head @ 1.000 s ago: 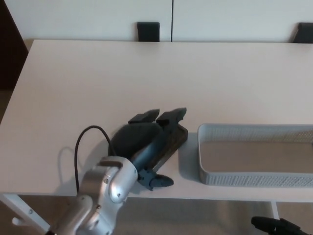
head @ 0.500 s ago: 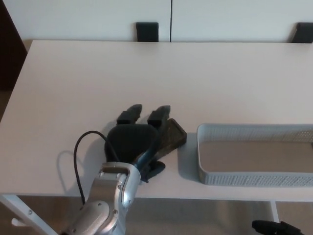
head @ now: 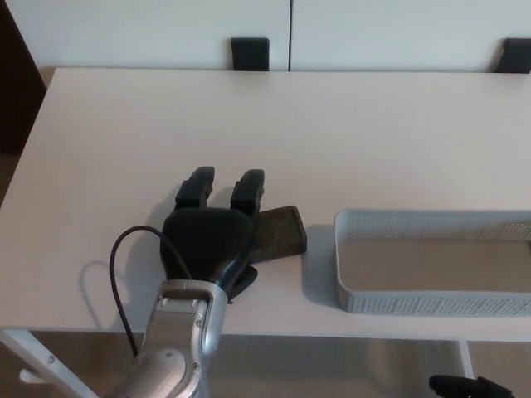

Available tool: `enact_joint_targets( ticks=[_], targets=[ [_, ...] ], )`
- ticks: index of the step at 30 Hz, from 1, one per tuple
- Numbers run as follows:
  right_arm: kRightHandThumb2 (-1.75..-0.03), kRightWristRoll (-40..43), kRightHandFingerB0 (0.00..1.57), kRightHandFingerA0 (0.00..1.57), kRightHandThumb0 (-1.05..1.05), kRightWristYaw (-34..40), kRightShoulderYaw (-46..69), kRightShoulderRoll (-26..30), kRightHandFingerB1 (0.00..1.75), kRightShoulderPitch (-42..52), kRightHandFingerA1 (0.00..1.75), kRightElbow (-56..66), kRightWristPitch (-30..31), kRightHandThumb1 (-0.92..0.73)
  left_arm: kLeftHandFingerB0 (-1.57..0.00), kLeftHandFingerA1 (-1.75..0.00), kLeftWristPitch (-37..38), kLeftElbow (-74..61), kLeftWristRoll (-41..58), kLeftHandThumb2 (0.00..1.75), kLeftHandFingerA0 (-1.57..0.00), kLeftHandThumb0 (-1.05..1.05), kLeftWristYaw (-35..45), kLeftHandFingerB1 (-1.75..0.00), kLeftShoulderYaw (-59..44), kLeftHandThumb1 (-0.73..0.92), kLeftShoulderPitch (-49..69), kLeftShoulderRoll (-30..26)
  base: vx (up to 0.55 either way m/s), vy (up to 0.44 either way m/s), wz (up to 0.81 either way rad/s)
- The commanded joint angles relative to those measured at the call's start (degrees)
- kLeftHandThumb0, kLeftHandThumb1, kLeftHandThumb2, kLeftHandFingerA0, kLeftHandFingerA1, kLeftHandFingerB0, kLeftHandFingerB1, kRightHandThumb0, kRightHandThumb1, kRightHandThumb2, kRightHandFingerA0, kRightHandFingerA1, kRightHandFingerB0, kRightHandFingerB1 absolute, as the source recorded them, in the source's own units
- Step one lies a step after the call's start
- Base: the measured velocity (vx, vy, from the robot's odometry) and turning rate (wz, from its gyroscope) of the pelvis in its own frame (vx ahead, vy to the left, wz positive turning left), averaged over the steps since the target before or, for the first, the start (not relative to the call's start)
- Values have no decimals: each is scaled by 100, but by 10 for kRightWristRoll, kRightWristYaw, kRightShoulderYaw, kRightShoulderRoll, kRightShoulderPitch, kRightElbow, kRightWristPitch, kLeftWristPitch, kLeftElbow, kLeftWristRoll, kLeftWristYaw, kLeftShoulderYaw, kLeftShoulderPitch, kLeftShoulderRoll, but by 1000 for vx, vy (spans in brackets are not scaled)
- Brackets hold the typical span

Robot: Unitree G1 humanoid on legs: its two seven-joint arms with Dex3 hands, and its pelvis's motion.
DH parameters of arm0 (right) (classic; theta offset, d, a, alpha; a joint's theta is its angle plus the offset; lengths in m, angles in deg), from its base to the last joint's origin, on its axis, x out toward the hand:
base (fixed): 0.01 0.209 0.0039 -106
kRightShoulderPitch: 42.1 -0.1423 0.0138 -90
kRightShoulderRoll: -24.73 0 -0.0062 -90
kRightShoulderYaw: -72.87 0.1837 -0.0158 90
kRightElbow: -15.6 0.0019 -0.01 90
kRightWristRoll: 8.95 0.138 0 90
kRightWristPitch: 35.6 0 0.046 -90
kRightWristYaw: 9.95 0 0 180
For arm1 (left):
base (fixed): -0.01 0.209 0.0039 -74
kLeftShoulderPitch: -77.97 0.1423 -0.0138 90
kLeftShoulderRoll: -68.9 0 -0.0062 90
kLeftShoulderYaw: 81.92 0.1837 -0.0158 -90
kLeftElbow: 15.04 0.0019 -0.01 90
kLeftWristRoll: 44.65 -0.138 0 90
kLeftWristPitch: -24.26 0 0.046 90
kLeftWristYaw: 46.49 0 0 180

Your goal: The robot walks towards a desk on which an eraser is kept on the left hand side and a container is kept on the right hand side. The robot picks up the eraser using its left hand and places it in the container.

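Near the table's (head: 108, 141) front edge, the left hand (head: 207, 236) lies palm-down over the left part of the dark eraser (head: 278, 232), its 2 fingers (head: 246, 191) spread and stretched flat toward the far edge, so nothing is pinched yet. To grip well, I judge it should slide a little right to centre on the eraser, curl fingers and thumb around its long sides, then lift clear before carrying it to the grey mesh container (head: 431, 305) just beside, at the front right. No brand, label or writing is readable anywhere.
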Motion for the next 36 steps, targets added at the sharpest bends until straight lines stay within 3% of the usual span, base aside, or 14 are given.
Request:
enact_joint_targets(
  ticks=[1,10,11,14,15,20,21,22,24,27,28,32,35,36],
  targets=[
    [-54,-7,47,60,-41,-5,-2,16,50,-3,62,1,1,-50,0,-23,-9,22,23,71,0,-44,37,-22,-19,34,-7,-8,0,0,0],
    [-54,1,46,58,-43,-26,-10,26,51,-7,62,1,13,-48,-4,-36,41,95,100,68,-9,-60,188,-22,-32,43,-77,-35,0,0,0],
    [-54,0,46,58,-44,-29,-11,29,50,-5,61,4,14,-48,0,-47,43,106,108,87,0,-31,209,-47,-32,31,-88,-38,0,0,0],
    [-54,-1,46,58,-43,-29,-14,31,50,-7,60,7,19,-49,0,-47,59,125,137,87,0,-31,252,-46,-38,31,-111,-45,0,0,0],
    [-54,2,46,58,-42,-30,-13,30,49,-7,60,9,26,-49,-8,-41,71,140,147,69,-24,-59,277,-33,-38,42,-125,-50,0,0,0],
    [-55,-5,43,56,-45,-41,-19,41,48,-7,58,13,31,-49,-22,-35,98,192,212,58,-41,-26,396,-29,-50,61,-175,-57,0,0,0],
    [-54,-4,43,56,-46,-41,-19,42,48,-6,58,16,35,-49,-12,-62,83,208,216,96,-40,-19,429,-47,-48,52,-190,-54,0,0,0],
    [-54,-9,43,56,-46,-40,-24,41,48,-11,57,17,35,-49,-40,-48,100,227,207,65,-66,-23,462,-33,-31,82,-208,-64,0,0,0],
    [-55,-6,42,56,-46,-46,-24,41,49,-15,59,16,34,-49,-69,-72,87,246,208,63,-87,-18,477,-53,-31,79,-220,-59,0,0,0],
    [-55,-14,42,55,-47,-47,-27,46,48,-19,58,16,31,-50,-37,-110,49,240,208,62,-65,-14,467,-38,-37,76,-219,-47,0,0,0],
    [-54,-11,43,56,-47,-48,-25,45,49,-21,59,15,34,-48,-37,-65,63,231,205,63,-57,-16,458,-38,-33,81,-215,-52,0,0,0],
    [-55,-13,42,55,-48,-51,-26,48,48,-21,57,13,31,-50,-34,-42,95,205,186,66,-52,-24,400,-36,-21,87,-192,-64,0,0,0],
    [-55,-11,42,56,-47,-55,-26,50,48,-19,58,16,30,-50,-38,-51,121,195,187,66,-69,-25,366,-36,-26,88,-180,-73,0,0,0],
    [-54,-11,44,58,-47,-54,-27,50,48,-19,59,18,33,-51,-28,-89,142,194,198,98,-80,-32,345,-50,-37,70,-173,-76,0,0,0]
  ],
)
